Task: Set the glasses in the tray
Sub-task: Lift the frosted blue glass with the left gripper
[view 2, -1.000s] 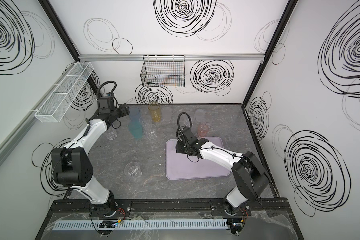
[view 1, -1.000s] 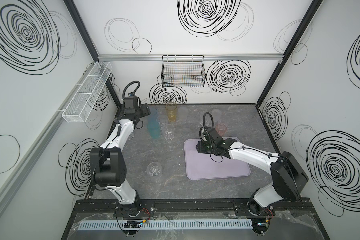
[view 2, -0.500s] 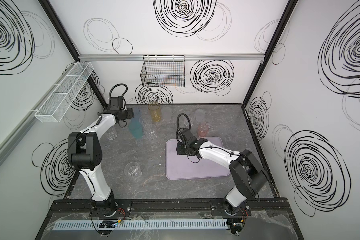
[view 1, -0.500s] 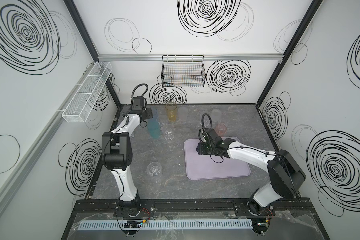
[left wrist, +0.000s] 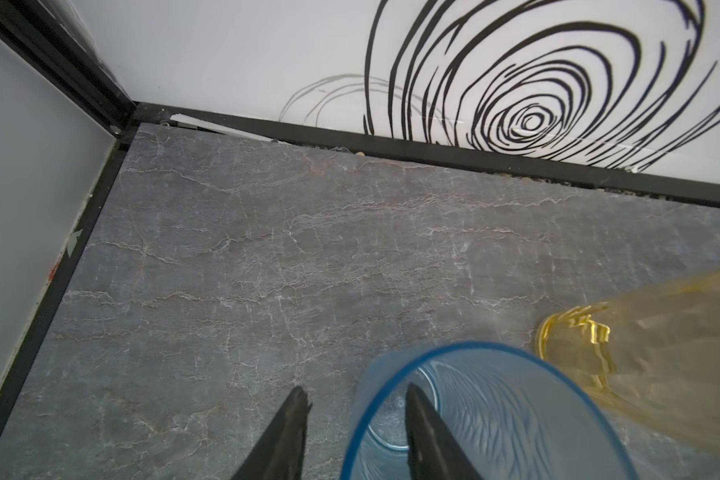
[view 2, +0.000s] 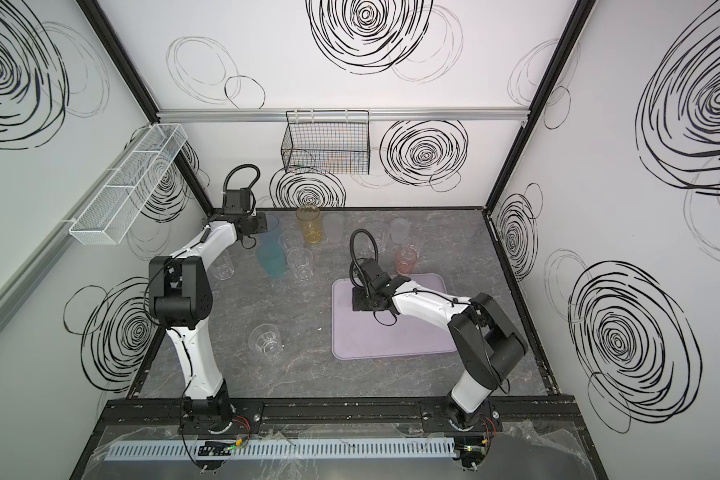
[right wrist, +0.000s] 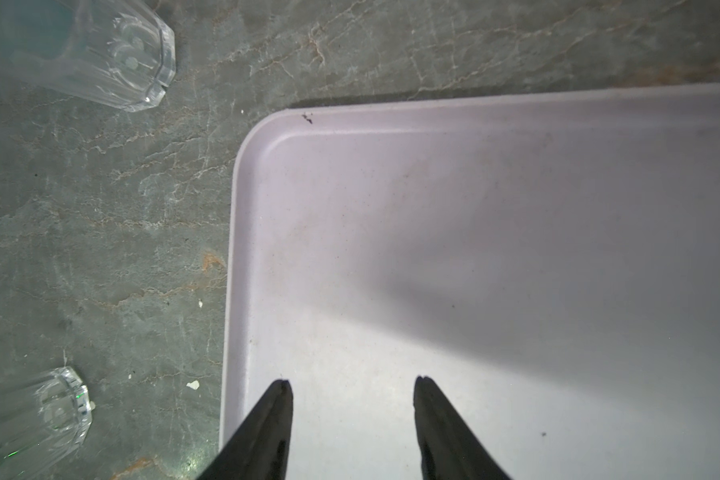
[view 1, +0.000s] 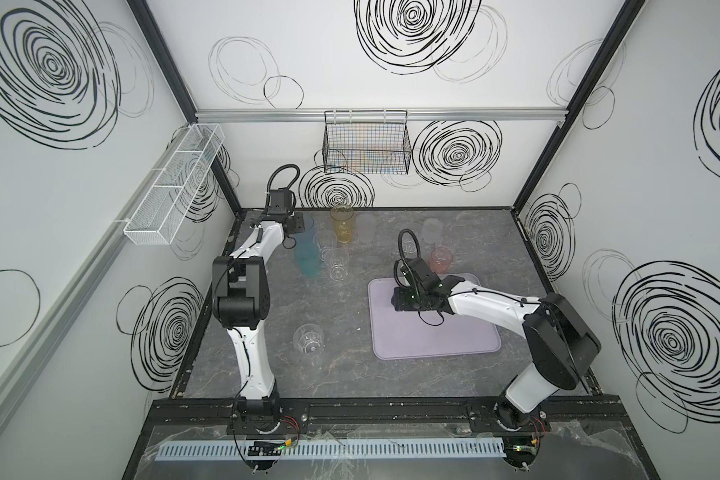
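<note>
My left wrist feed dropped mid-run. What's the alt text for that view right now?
The left gripper straddles the rim of the blue glass, one black finger inside it and one outside, with a gap between the outer finger and the wall. An amber glass stands beside it on the grey marbled table, near a walled corner.

Back-left corner: we see open tabletop (left wrist: pixel 225 270).
Blue glass (left wrist: pixel 516 415): we find amber glass (left wrist: pixel 661 353) just beside.
Tray (right wrist: pixel 474 228): we see its corner bare.
</note>
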`<move>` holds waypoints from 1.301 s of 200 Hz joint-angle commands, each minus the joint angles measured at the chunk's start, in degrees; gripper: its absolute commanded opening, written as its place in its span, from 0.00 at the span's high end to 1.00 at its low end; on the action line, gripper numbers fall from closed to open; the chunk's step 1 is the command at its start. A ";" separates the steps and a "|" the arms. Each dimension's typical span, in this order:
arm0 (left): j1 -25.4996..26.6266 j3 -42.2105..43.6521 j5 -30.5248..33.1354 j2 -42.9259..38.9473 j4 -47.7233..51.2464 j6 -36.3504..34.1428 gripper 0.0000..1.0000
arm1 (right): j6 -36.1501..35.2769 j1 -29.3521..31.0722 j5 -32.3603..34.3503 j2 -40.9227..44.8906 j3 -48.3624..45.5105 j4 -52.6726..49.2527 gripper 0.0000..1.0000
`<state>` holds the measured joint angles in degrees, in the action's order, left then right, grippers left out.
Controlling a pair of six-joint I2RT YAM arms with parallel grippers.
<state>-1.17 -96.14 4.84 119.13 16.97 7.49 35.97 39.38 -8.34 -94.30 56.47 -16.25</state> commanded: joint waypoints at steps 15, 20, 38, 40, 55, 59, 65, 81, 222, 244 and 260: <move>0.71 -0.98 3.76 0.86 -1.75 -0.97 0.71 | -0.20 0.26 0.61 -1.97 1.61 -0.26 0.48; 0.81 -0.90 3.85 0.77 -1.81 -1.03 0.73 | -0.20 0.26 0.58 -2.02 1.63 -0.29 0.48; 0.99 -0.50 3.71 0.17 -2.02 -0.77 0.79 | -0.20 0.33 0.69 -2.11 1.80 -0.22 0.48; 0.99 -0.42 3.62 -0.03 -2.03 -0.69 0.79 | -0.22 0.35 0.69 -2.11 1.80 -0.19 0.48; 0.99 0.73 3.42 -1.29 -2.99 -0.47 0.83 | -0.20 0.35 0.84 -1.94 1.65 -0.17 0.49; 0.95 1.05 3.34 -1.62 -3.15 -0.37 0.85 | -0.19 0.35 0.87 -2.00 1.63 -0.15 0.49; 0.91 1.42 3.34 -2.16 -3.24 -0.22 0.88 | -0.31 0.35 0.89 -1.99 1.60 -0.15 0.48; 0.82 2.54 4.21 -3.88 -3.33 0.31 0.94 | -0.46 0.34 0.95 -2.11 1.62 -0.33 0.48; 3.89 9.83 7.83 -32.50 17.20 0.40 1.00 | -1.10 -1.20 6.65 5.79 2.09 -2.11 0.48; 4.44 8.18 3.09 -36.64 23.10 1.13 1.00 | -1.01 -2.32 6.95 6.97 2.97 -2.55 0.49; 6.63 4.16 -1.11 -36.55 29.00 1.18 1.00 | -1.16 -2.73 7.71 7.63 3.72 -2.80 0.49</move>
<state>3.46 -86.35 9.76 84.64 37.17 7.94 35.27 37.50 -3.46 -88.14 58.30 -17.32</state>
